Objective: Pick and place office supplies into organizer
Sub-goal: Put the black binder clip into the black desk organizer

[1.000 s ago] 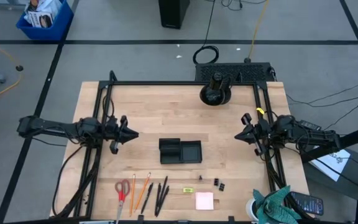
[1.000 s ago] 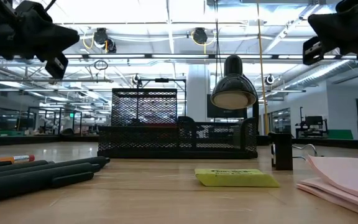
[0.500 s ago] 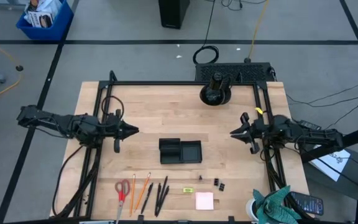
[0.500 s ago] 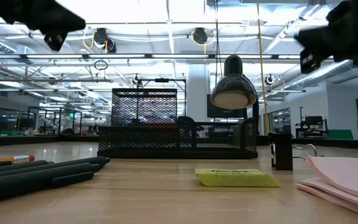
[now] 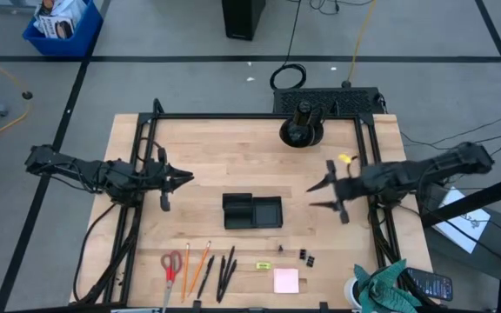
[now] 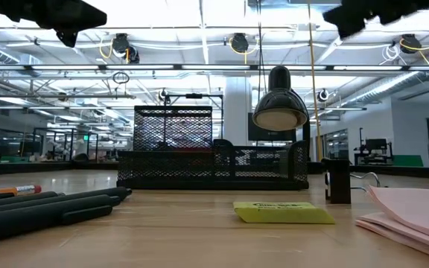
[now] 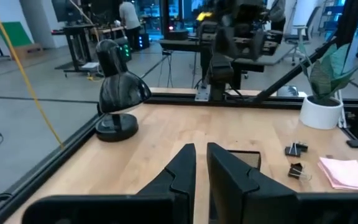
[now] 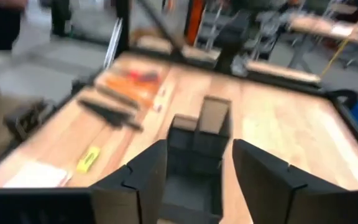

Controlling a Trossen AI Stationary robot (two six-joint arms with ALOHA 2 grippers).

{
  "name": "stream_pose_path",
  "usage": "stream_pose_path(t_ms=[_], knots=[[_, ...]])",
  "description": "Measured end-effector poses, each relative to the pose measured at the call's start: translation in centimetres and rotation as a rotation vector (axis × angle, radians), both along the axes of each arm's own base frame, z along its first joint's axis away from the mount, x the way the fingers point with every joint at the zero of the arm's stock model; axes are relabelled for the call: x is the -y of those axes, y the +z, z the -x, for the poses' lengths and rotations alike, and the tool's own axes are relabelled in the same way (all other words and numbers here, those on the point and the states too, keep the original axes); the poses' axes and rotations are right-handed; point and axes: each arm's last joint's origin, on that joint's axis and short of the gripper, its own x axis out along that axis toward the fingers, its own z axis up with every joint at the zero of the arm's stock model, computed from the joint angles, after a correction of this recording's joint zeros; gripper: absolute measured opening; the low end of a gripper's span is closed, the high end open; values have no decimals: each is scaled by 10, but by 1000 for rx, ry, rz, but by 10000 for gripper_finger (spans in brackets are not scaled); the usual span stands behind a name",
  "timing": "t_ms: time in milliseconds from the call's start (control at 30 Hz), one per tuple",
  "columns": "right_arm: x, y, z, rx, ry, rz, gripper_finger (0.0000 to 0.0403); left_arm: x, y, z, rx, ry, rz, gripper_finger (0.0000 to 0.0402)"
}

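Observation:
The black organizer (image 5: 252, 210) stands at the table's middle and also shows in the right wrist view (image 8: 197, 134). Along the near edge lie red-handled scissors (image 5: 171, 265), orange pencils (image 5: 195, 265), black pens (image 5: 224, 269), a yellow-green piece (image 5: 263, 264), black clips (image 5: 305, 256) and a pink pad (image 5: 286, 280). My right gripper (image 5: 311, 197) hovers open just right of the organizer, nothing between its fingers. My left gripper (image 5: 185, 178) hangs shut and empty to the organizer's left, above the table.
A round black lamp stand (image 5: 301, 129) sits at the far edge. A green-leaved plant in a white pot (image 5: 355, 291) is at the near right corner. Bare wood lies between the organizer and the row of supplies.
My right gripper has reached from the table's right edge toward the organizer, risen and opened. My left gripper has risen a little. The supplies and the organizer have not moved.

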Motion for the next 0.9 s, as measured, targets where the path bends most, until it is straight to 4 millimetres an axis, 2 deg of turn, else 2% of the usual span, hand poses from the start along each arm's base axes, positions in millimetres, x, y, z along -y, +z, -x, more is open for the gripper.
stream_pose_path(t_ms=[67, 167, 300, 433, 533, 800, 900], knots=[[-15, 12, -15, -77, 11, 52, 188, 0, 0, 0, 2, 2, 17, 47], [-37, 18, -36, -211, 7, 113, 194, 0, 0, 0, 5, 4, 44, 47], [-63, 14, -60, -332, 32, 142, 196, 0, -1, 0, -6, 4, 38, 47], [-79, 1, -77, -420, -12, 67, 196, 0, -1, 0, -8, 4, 32, 47], [-85, -10, -80, -495, -56, 19, 196, 0, -2, 0, -11, 3, 31, 47], [-96, -30, -69, -771, -124, -199, 196, 0, -3, 0, -21, 3, 28, 47], [-101, -37, -68, -817, -137, -214, 196, 0, -2, 0, -18, 3, 29, 47]])
